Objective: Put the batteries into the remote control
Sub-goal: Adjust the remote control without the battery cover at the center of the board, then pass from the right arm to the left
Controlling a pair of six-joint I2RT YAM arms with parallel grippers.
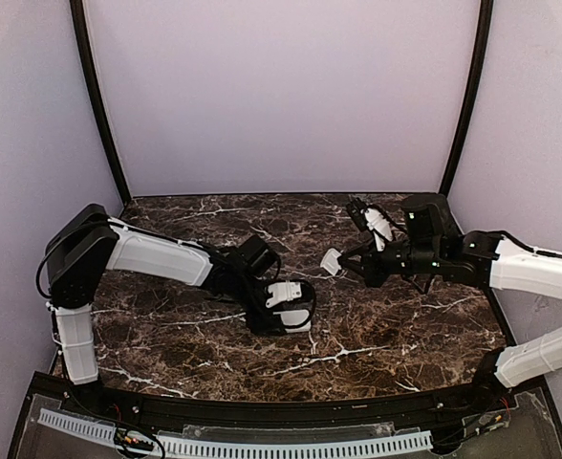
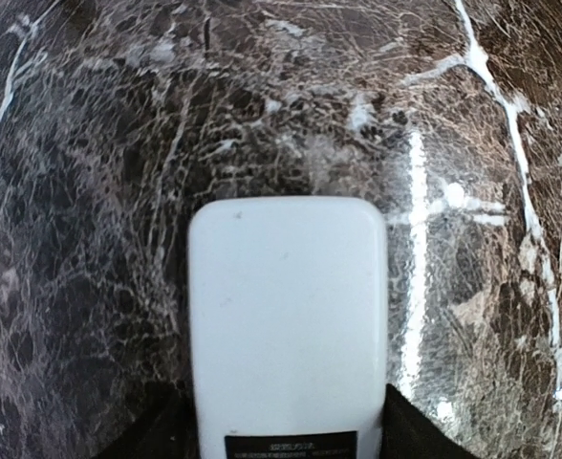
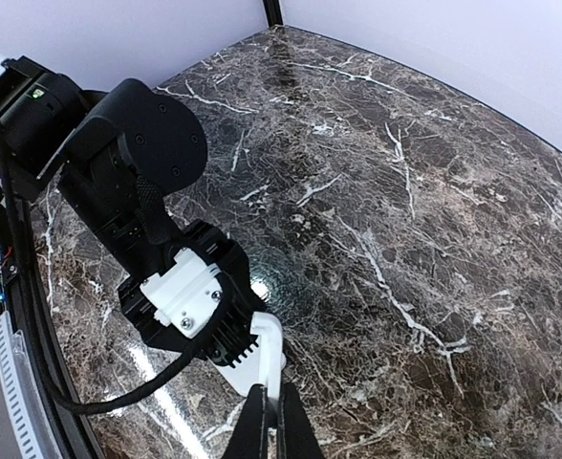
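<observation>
I see a dark, white-veined marble table [image 1: 377,335], lilac walls [image 1: 281,96], black poles [image 1: 99,105] at the back corners, and a small white cover [image 1: 331,261] right of centre.

Soft, even light fills the overhead view, with faint shadows. In the left wrist view, glare streaks the marble table [image 2: 417,239] at three o'clock; the white remote [image 2: 288,316] looks washed-out. Right wrist view bends at its edges.

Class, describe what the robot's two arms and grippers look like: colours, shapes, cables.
The left arm and right arm match: white shell links between bulky black joint housings, with thin black cables trailing alongside. The left gripper is black with a white mounting plate; the right gripper is slim and black, also with a white plate.
</observation>
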